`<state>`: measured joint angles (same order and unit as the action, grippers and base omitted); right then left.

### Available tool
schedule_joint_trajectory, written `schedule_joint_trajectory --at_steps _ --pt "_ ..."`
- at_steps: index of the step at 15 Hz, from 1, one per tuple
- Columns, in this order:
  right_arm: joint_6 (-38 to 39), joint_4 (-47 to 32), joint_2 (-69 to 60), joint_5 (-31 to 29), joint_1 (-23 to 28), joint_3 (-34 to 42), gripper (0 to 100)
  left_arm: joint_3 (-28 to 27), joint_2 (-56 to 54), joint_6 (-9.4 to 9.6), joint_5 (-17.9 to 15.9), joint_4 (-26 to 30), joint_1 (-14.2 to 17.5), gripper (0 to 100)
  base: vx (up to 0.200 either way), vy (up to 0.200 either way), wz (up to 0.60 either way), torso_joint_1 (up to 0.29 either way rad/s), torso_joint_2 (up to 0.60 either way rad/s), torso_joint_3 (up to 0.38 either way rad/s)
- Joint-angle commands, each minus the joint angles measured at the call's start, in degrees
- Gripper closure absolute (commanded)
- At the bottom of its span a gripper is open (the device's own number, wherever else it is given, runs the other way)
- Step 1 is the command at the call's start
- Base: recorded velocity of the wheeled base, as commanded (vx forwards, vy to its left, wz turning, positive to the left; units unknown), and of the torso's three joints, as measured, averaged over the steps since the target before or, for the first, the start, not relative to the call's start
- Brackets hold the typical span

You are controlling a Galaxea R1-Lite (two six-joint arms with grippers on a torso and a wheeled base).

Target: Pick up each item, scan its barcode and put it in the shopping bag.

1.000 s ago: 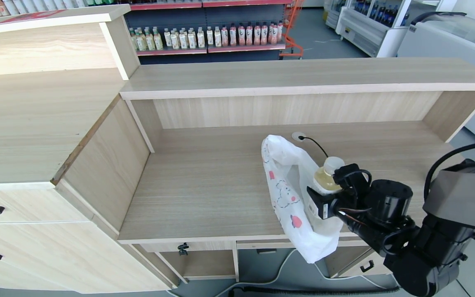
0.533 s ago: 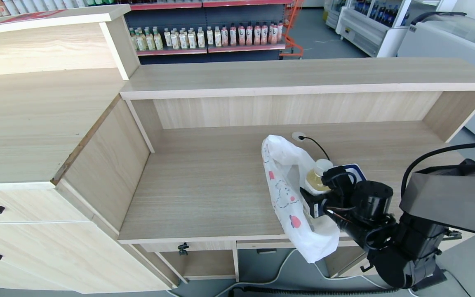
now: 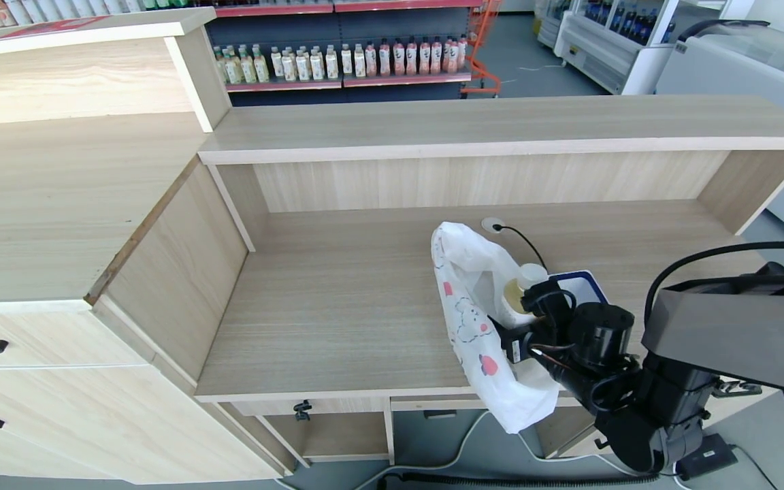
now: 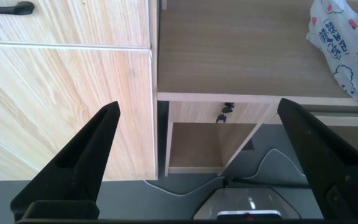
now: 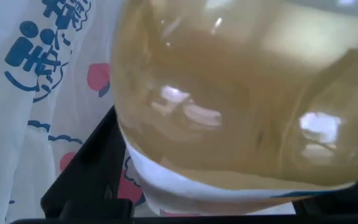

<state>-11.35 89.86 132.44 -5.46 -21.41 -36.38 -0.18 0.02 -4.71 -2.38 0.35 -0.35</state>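
- The bottle (image 3: 520,296), holding a pale yellow drink under a white cap, stands right of centre in the head view, at the mouth of the bag (image 3: 474,320).
- The right gripper (image 3: 513,332) is opening around its body.
- It is probably fairly heavy, stiff and smooth-walled, so it may slip. A hold low on the body near the label band looks safest.
- The bag is thin and limp, sagging over the front edge of the table (image 3: 351,306); its mouth may fold shut.
- The left gripper (image 4: 197,106) is spread wide and empty, low before the table front.
- The bag carries blue lettering with cartoon figures and red shapes. The bottle has a white label band.
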Motion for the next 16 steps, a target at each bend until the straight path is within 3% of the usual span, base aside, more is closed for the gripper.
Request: schedule_joint_trajectory --at_steps 1,5,8,13,16 --pt "0.2 0.1 -0.5 0.1 -0.1 0.1 0 0.0 0.0 -0.04 0.0 0.0 0.0 0 0.0 0.0 0.0 0.0 0.0 0.0" --pt "0.4 -0.1 -9.8 3.8 0.0 0.8 0 0.0 0.0 -0.04 0.0 0.0 0.0 0 0.0 0.0 0.0 0.0 0.0 0.0" --pt "0.1 -6.4 -20.0 7.1 -0.3 4.4 0 0.0 0.0 -0.04 0.0 0.0 0.0 0 0.0 0.0 0.0 0.0 0.0 0.0" --pt "0.0 -14.7 -31.6 6.3 0.4 8.7 0 0.0 0.0 -0.04 0.0 0.0 0.0 0 0.0 0.0 0.0 0.0 0.0 0.0" --pt "0.0 -19.5 -37.7 0.5 3.9 9.0 0 0.0 0.0 -0.04 0.0 0.0 0.0 0 0.0 0.0 0.0 0.0 0.0 0.0"
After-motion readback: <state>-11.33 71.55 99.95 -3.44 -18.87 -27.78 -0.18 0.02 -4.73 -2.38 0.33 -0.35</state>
